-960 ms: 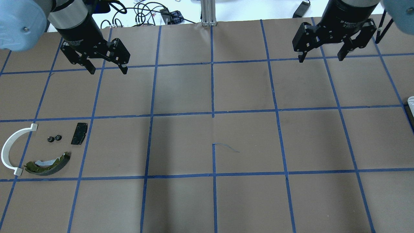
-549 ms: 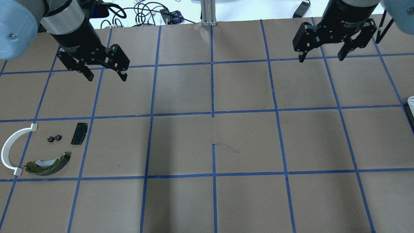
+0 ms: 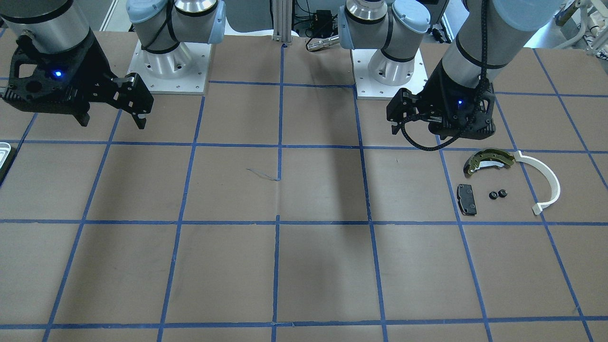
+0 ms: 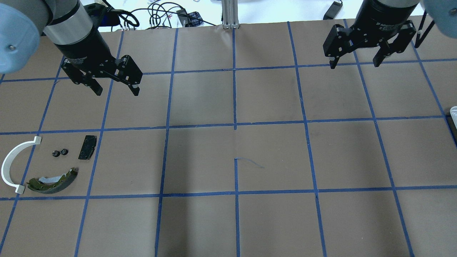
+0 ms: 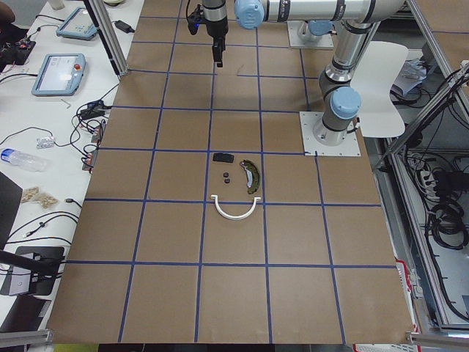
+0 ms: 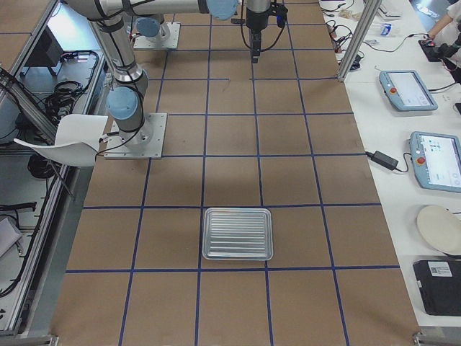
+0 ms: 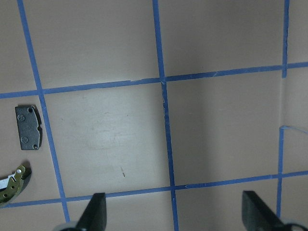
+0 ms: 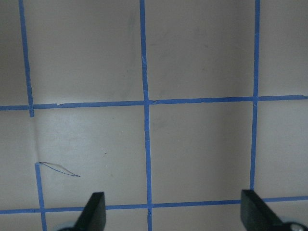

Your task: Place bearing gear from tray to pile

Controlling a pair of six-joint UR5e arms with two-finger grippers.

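Two small black bearing gears [image 4: 59, 152] lie side by side on the paper, among the pile. Around them are the white arc strip [image 4: 14, 164], the black pad [image 4: 87, 147] and the olive-gold brake shoe [image 4: 53, 182]. My left gripper [image 4: 117, 92] is open and empty, in the air beyond the pile. Its wrist view shows the pad [image 7: 28, 127] and the shoe's tip [image 7: 12, 185] at the left edge. My right gripper [image 4: 354, 65] is open and empty at the far right. Only the tray's edge [image 4: 453, 112] shows overhead. The exterior right view shows the whole tray [image 6: 204, 233] with nothing in it.
Brown paper with a blue tape grid covers the table. Cables lie beyond its far edge [image 4: 160, 14]. The arm bases [image 3: 166, 71] stand at the robot's side. A short pen mark [image 4: 250, 162] is near the middle.
My left gripper has moved towards the near side of the table, closer to the pile's row, still open. The right gripper and the parts have not moved.
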